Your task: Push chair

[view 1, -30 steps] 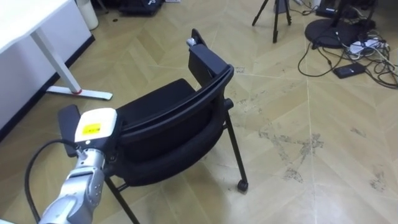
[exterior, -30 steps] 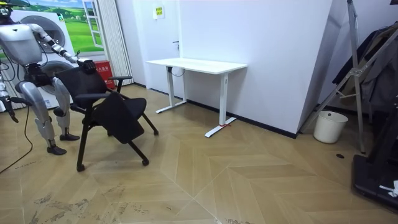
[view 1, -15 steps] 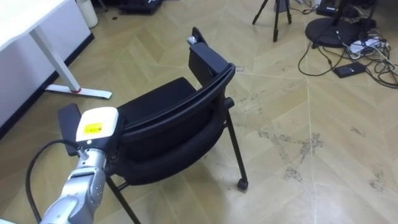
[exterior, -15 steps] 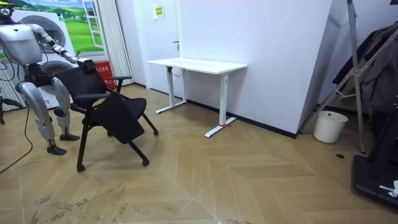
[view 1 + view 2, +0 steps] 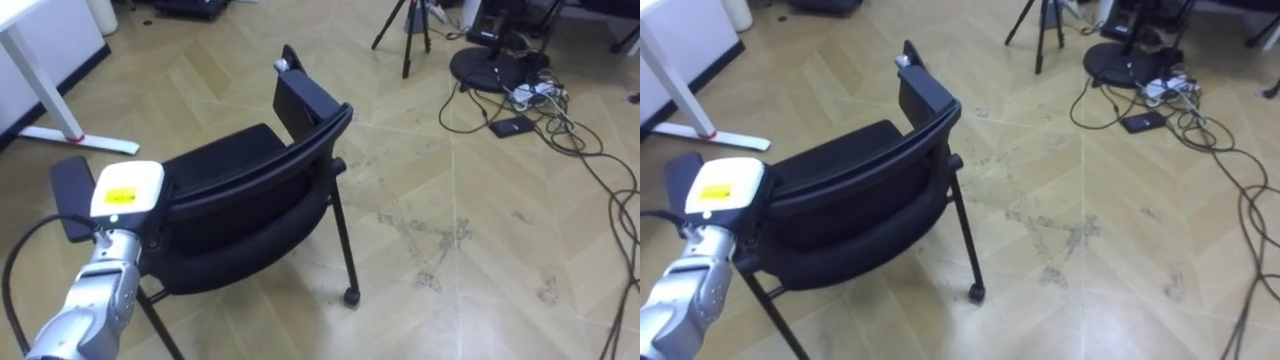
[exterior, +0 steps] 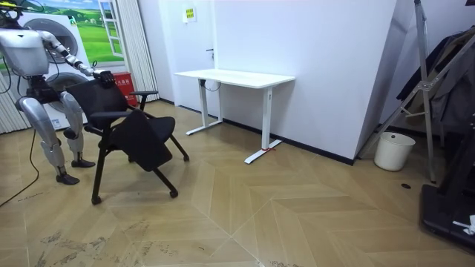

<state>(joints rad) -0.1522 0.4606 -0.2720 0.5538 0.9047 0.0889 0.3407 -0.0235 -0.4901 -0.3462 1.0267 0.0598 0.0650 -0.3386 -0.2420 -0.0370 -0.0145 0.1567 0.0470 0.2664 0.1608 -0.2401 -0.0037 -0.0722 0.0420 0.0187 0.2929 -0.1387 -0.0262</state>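
**Risk: a one-sided push could swing the chair off course**

Contact is at one spot only. The left hand (image 5: 120,215) sits at the left end of the backrest of the black chair (image 5: 240,190), and its fingers are hidden behind the backrest, so I cannot tell whether it grips the rail or just presses on it. The chair stands on the wooden floor (image 5: 440,300) right in front of the robot. The white desk (image 6: 234,76) is off to the robot's left, and a tangle of cables (image 5: 540,110) and a tripod (image 5: 405,30) lie further ahead on the right.

Pushing from that end alone would likely turn the chair rather than send it straight, nosing it toward the cables. One rear leg ends in a small wheel (image 5: 350,296). If the front legs drag, a high push on the backrest could tip the chair forward. If the hand only presses, it may slide off the rail as the chair turns, leaving the robot leaning on nothing.
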